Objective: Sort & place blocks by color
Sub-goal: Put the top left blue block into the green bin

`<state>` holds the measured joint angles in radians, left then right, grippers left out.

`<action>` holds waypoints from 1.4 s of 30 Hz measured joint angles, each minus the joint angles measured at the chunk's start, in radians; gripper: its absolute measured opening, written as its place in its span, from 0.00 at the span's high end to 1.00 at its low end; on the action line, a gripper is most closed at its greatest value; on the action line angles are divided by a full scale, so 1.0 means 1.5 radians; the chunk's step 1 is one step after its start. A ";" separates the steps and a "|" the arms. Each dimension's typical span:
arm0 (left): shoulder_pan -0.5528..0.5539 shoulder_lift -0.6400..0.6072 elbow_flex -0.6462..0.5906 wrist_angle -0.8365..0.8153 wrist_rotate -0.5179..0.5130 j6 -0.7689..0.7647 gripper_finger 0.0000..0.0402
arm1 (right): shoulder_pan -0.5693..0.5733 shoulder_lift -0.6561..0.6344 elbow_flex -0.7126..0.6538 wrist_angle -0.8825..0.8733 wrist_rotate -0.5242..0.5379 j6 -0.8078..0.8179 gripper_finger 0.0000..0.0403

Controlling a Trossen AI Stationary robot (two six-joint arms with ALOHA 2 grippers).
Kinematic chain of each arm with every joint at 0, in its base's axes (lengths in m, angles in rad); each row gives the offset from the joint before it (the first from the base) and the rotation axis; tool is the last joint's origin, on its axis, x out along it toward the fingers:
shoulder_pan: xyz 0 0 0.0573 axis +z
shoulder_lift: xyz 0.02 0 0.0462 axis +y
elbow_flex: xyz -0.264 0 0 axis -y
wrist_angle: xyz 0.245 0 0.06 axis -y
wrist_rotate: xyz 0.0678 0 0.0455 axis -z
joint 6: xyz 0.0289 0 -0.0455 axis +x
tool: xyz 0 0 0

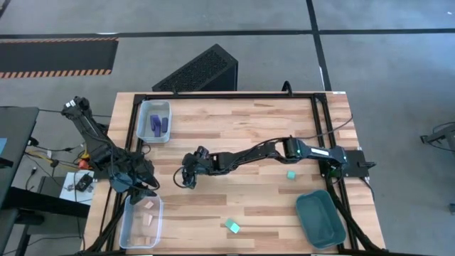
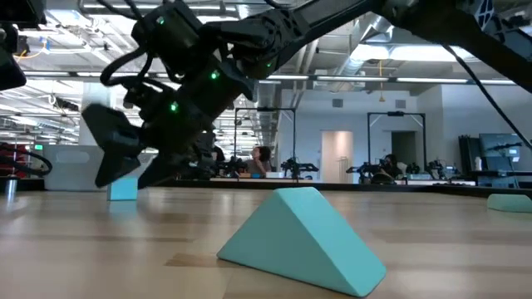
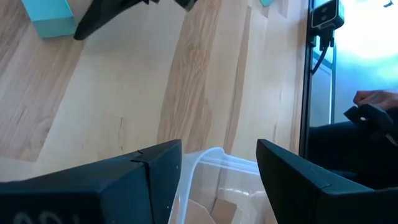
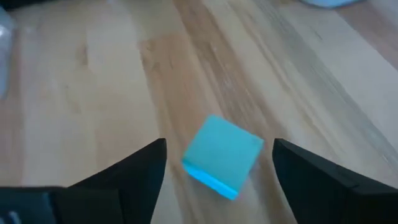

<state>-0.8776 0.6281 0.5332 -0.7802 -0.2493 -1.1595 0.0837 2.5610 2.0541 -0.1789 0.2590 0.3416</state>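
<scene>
My right gripper point(image 1: 186, 178) reaches across to the table's left middle and stands open, slanting down. A light teal cube point(image 4: 222, 155) lies on the wood between its two fingers, with a gap on either side. The low view shows that cube point(image 2: 123, 189) just behind the fingers point(image 2: 112, 154). A teal wedge point(image 1: 232, 226) rests flat near the front edge, and another teal block point(image 1: 291, 174) lies at the right. My left gripper point(image 3: 219, 146) is open above the near clear bin point(image 1: 142, 220), which holds tan pieces point(image 1: 149, 206).
A far clear bin point(image 1: 156, 121) at the back left holds dark purple blocks point(image 1: 158, 124). A dark teal tray point(image 1: 320, 217) sits at the front right corner. Bare wood lies between the wedge and the tray. People show far off in the room behind.
</scene>
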 joint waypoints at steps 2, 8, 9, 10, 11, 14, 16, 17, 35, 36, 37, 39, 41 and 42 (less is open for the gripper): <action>0.000 0.000 0.000 0.000 0.000 0.003 0.52 | -0.001 -0.002 0.001 -0.003 0.000 0.000 0.26; 0.000 0.000 0.000 0.000 -0.017 0.007 0.52 | -0.001 -0.001 0.001 -0.016 0.000 0.000 0.42; 0.000 0.000 0.000 0.000 -0.021 0.007 0.52 | -0.001 -0.001 0.001 -0.016 -0.001 0.001 0.46; 0.000 0.000 0.000 0.000 -0.026 0.007 0.52 | -0.001 -0.001 0.001 -0.017 -0.005 0.004 0.50; 0.000 0.000 0.000 0.000 -0.030 0.007 0.52 | -0.001 -0.001 0.001 -0.017 -0.008 0.012 0.55; 0.000 0.000 0.000 0.000 -0.035 0.003 0.52 | -0.004 -0.003 0.001 -0.017 -0.020 0.040 0.67; 0.000 0.000 0.000 0.000 -0.034 -0.010 0.52 | -0.006 -0.003 0.002 -0.016 -0.022 0.064 0.71; 0.000 0.000 0.000 0.000 -0.034 -0.020 0.52 | -0.007 -0.005 0.002 -0.018 -0.022 0.074 0.71; 0.024 0.000 0.000 0.161 -0.372 -0.006 0.52 | -0.013 -0.280 -0.044 -0.314 0.019 -0.111 0.70; 0.034 0.000 0.000 0.187 -0.378 0.014 0.52 | -0.013 -0.299 -0.069 -0.311 0.018 -0.113 0.70; 0.045 0.000 0.000 0.213 -0.379 0.033 0.52 | -0.013 -0.320 -0.100 -0.310 0.016 -0.116 0.69; 0.068 0.003 0.000 0.255 -0.380 0.060 0.52 | -0.013 -0.367 -0.174 -0.300 0.015 -0.114 0.70; 0.096 0.008 0.000 0.289 -0.380 0.081 0.52 | -0.012 -0.425 -0.259 -0.252 0.011 -0.100 0.70; 0.110 0.012 0.000 0.303 -0.380 0.086 0.52 | -0.011 -0.455 -0.300 -0.224 0.003 -0.092 0.70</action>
<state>-0.7128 0.6454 0.5331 -0.3262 -0.8190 -1.0312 0.0677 1.8784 1.6037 -0.5145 0.2637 0.2038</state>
